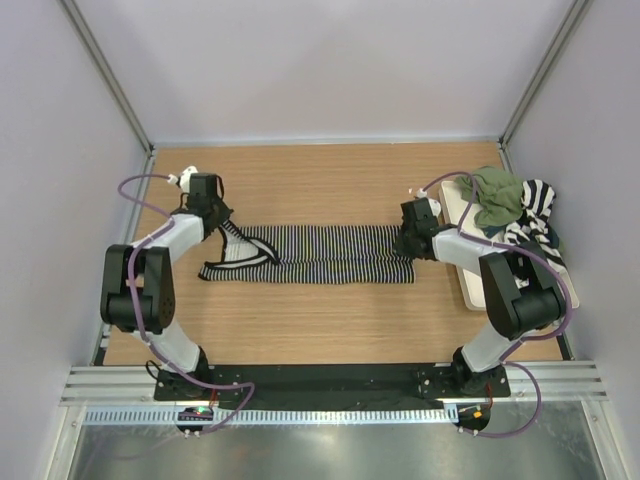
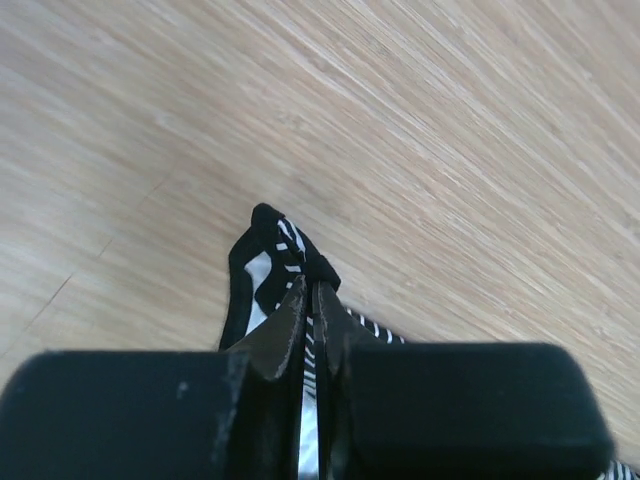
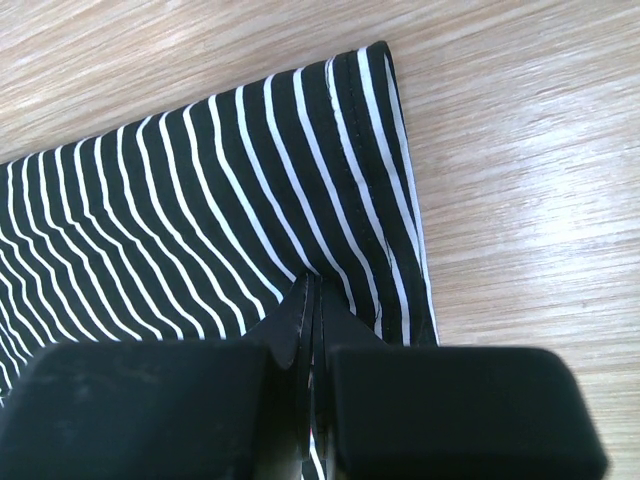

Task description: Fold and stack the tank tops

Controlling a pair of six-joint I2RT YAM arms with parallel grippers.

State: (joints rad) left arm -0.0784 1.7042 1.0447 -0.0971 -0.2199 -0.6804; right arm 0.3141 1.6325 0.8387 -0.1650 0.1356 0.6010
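So, starting at the left of the table (image 1: 320, 330), the left gripper (image 2: 308, 292) has its jaws pinched almost fully together on a shoulder strap (image 2: 262, 255) of the pinstriped tank top (image 1: 320, 255); the black-edged loop of the strap bunches up just ahead of the fingertips. The top lies stretched lengthwise across the middle of the table, straps to the left and hem to the right. At the far end the right gripper (image 3: 310, 288) is clamped tight on the hem (image 3: 392, 150), near its corner, with the striped cloth puckering slightly into the closed jaws. Holding the garment by both ends looks meant to keep it taut and flat, so that one end can be carried over the other in a clean fold without the fabric dragging or rumpling. Further right, the olive green tank top (image 1: 497, 198) and the broad-striped tank top (image 1: 538, 215) sit heaped together on the cream tray (image 1: 458, 205), well apart from the fold area, apparently waiting their turn. No folded stack is visible yet.
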